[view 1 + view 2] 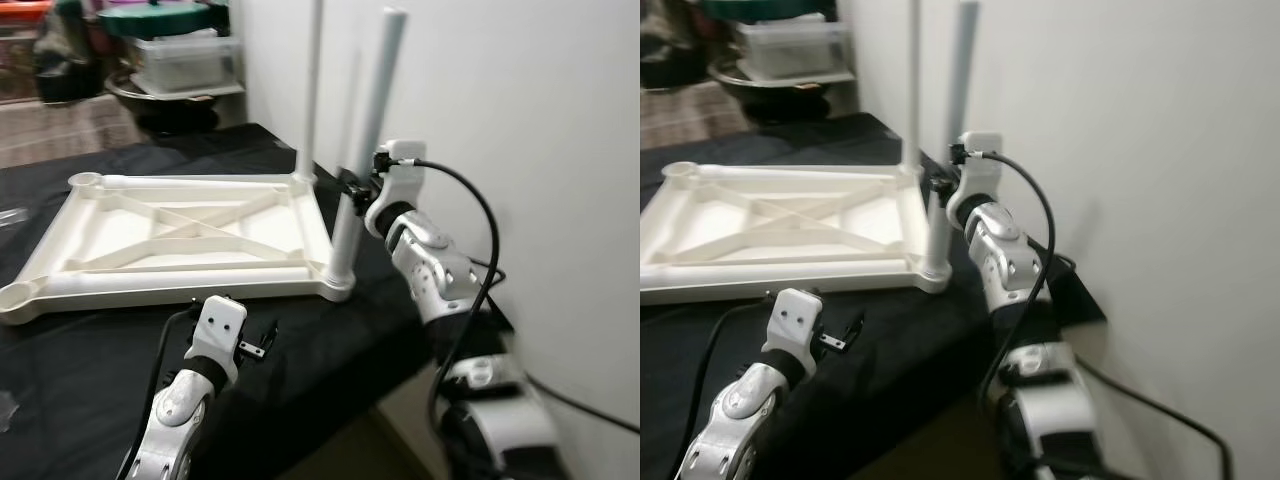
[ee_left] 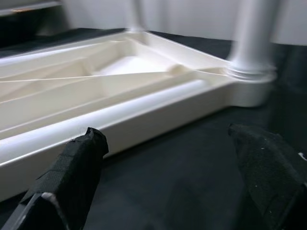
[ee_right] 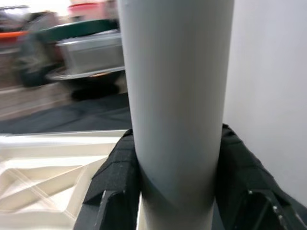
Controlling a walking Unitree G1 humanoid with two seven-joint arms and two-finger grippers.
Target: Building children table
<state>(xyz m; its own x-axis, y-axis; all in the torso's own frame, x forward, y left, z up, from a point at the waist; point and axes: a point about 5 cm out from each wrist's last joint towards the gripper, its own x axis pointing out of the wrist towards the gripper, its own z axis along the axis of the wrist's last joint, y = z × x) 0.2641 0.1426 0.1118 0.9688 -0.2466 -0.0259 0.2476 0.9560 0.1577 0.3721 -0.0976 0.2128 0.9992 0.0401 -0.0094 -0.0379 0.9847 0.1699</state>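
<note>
A white plastic tabletop (image 1: 180,235) lies upside down on a black cloth (image 1: 330,340). Two grey-white legs stand in its corner sockets by the wall: a far leg (image 1: 312,90) and a near leg (image 1: 365,150). My right gripper (image 1: 352,186) is shut on the near leg about a third of the way up; in the right wrist view the fingers (image 3: 115,177) press on both sides of the near leg (image 3: 177,105). My left gripper (image 1: 262,340) hovers open just above the cloth in front of the tabletop's near edge (image 2: 144,115), with nothing between its fingers (image 2: 72,177).
A white wall (image 1: 520,120) runs close along the right. The cloth's edge drops off at the front right. Two sockets at the tabletop's left corners (image 1: 20,297) hold no legs. Clear bins (image 1: 185,60) and clutter stand at the back left.
</note>
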